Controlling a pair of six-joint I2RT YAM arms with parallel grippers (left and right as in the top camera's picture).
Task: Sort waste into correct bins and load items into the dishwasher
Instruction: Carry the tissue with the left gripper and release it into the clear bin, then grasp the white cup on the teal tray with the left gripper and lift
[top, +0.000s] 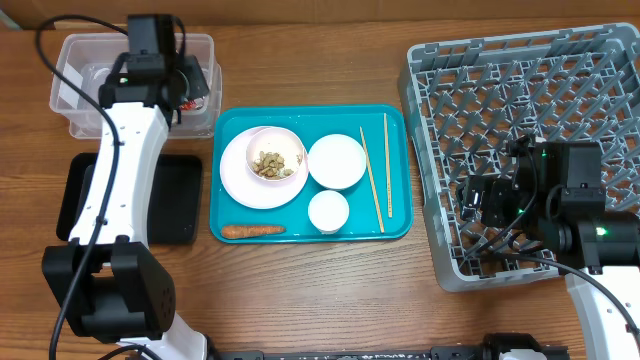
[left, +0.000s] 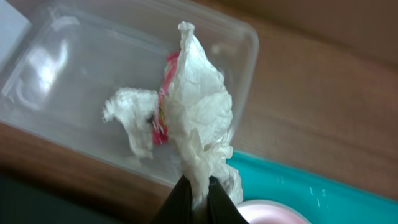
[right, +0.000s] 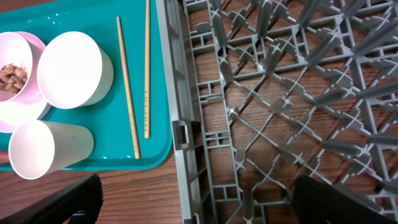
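White crumpled tissue (left: 200, 106) is clamped in the left gripper (left: 199, 194) above the clear tub (left: 56, 68), where a red wrapper (left: 163, 102) lies, seen clearly only in the left wrist view. The right gripper (right: 205, 202) is spread wide over the grey rack (right: 280, 93).

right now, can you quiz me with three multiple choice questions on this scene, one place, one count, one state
1. Where does the carrot stick lie?
A) on the teal tray
B) in the dish rack
C) in the clear tub

2. How many chopsticks lie on the tray?
A) one
B) two
C) four

3. What is the left gripper doing?
A) open, empty
B) shut on a tissue
C) shut on a chopstick

Answers:
1 A, it lies along the tray's near edge.
2 B, two thin sticks lie side by side.
3 B, the wrist view shows its fingers pinching the tissue.
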